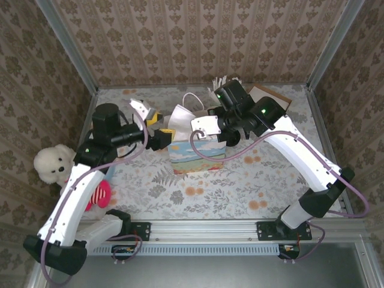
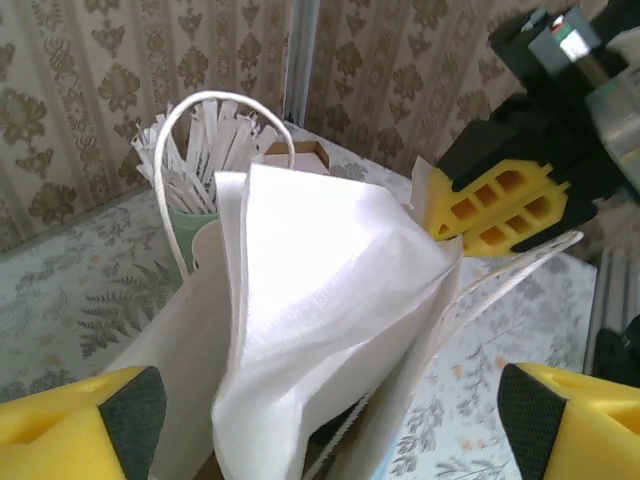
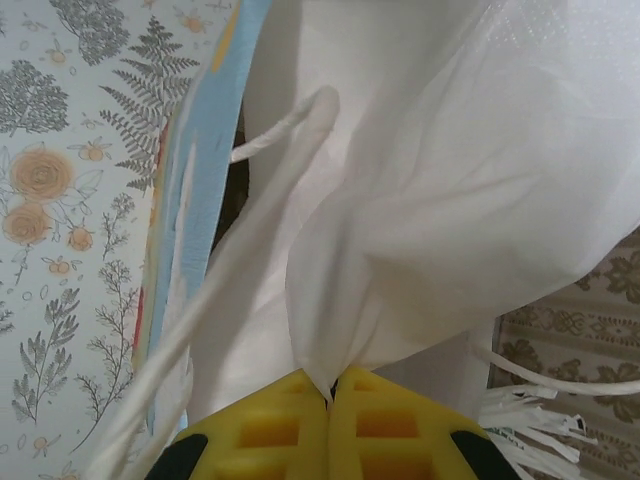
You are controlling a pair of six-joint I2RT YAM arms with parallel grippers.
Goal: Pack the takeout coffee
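Observation:
A paper bag with a blue printed side stands mid-table, a white tissue sheet rising from its mouth. My right gripper is shut on a pinched fold of that tissue sheet at the bag's right rim, and its yellow fingers also appear in the left wrist view. My left gripper stands open just left of the bag, fingers wide apart with nothing gripped. The takeout coffee is hidden; a dark shape lies deep in the bag, and I cannot tell what it is.
A pale-green cup of white sticks stands behind the bag, with a cardboard box at the back right. A white plush toy and a pink toy sit at the left edge. Patterned walls close in the table.

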